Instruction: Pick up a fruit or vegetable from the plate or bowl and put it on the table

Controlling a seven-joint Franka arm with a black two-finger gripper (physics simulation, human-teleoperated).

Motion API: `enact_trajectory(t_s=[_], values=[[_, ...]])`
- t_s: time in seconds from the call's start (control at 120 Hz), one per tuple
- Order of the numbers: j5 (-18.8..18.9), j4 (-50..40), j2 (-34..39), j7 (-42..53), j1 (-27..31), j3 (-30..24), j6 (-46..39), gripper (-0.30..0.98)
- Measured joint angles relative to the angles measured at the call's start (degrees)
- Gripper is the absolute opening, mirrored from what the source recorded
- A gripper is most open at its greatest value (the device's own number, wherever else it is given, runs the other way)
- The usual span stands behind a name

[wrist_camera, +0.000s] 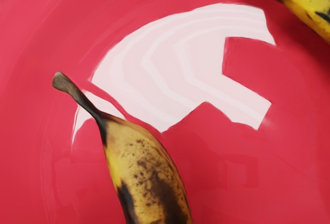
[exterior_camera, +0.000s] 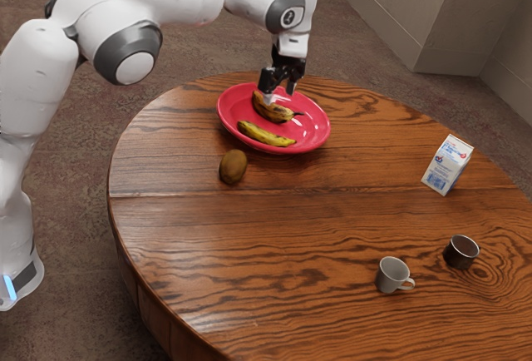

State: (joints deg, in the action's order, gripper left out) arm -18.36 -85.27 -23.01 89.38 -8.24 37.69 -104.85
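Note:
In the exterior view my gripper [exterior_camera: 280, 92] points down over the far side of the red plate [exterior_camera: 316, 135], its two fingers apart. It is at the upper end of the browner banana [exterior_camera: 273, 111]; whether a finger touches the fruit I cannot tell. A yellower banana [exterior_camera: 264, 135] lies nearer on the same plate. In the wrist view the spotted banana [wrist_camera: 147, 177] runs down to the lower edge, its dark stem over the plate [wrist_camera: 289, 167], and part of the yellower banana [wrist_camera: 309, 2] is at a corner.
A brown kiwi-like fruit [exterior_camera: 233, 166] rests on the wooden table [exterior_camera: 274, 228] beside the plate. Toward the exterior view's right stand a milk carton [exterior_camera: 447, 165], a white cup [exterior_camera: 391, 275] and a dark cup [exterior_camera: 460, 252].

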Motion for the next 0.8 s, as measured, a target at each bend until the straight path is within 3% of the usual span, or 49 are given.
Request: enact_trajectory(t_s=[0.683, 0.8], values=[[-1.9, -0.4, -4.5, -2.0, 1.0, 0.0, 0.8, 0.69], [-2.1, -0.4, -5.0, -2.1, 1.0, 0.0, 0.7, 0.62]])
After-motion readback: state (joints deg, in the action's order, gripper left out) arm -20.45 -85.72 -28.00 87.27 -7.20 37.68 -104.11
